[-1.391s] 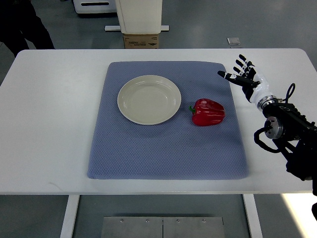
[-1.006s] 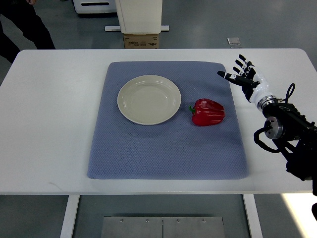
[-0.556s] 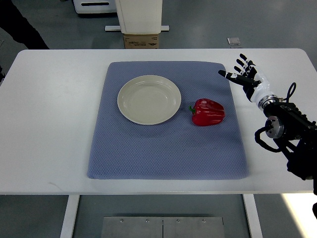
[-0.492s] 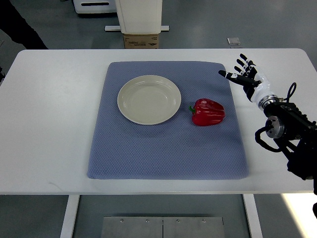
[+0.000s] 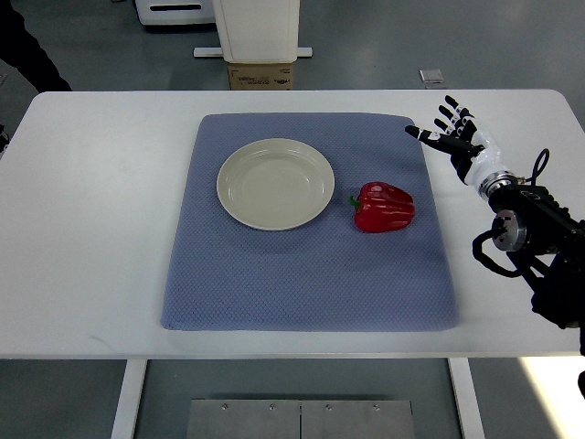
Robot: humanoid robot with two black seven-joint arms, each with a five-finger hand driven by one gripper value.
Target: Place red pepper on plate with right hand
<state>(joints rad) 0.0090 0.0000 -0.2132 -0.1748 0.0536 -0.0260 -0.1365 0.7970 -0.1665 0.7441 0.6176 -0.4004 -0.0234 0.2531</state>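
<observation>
Over at the desk's (image 5: 101,210) right side, the right hand (image 5: 460,142) hovered with its fingers (image 5: 448,112) spread wide and thumb pointing toward the mat, holding nothing and touching nothing. It sat just beyond the upper right corner of the blue mat (image 5: 306,274), its arm coming in from the right edge of the top view. The red pepper (image 5: 385,207) lay on the mat, right of the plate (image 5: 274,183) and apart from it, with its green stem facing the plate. A strip of bare mat separated pepper and hand. The plate was empty, sitting in the mat's upper middle. Wide bare desk surface flanked the mat on the left, and the mat's lower half was uncovered.
</observation>
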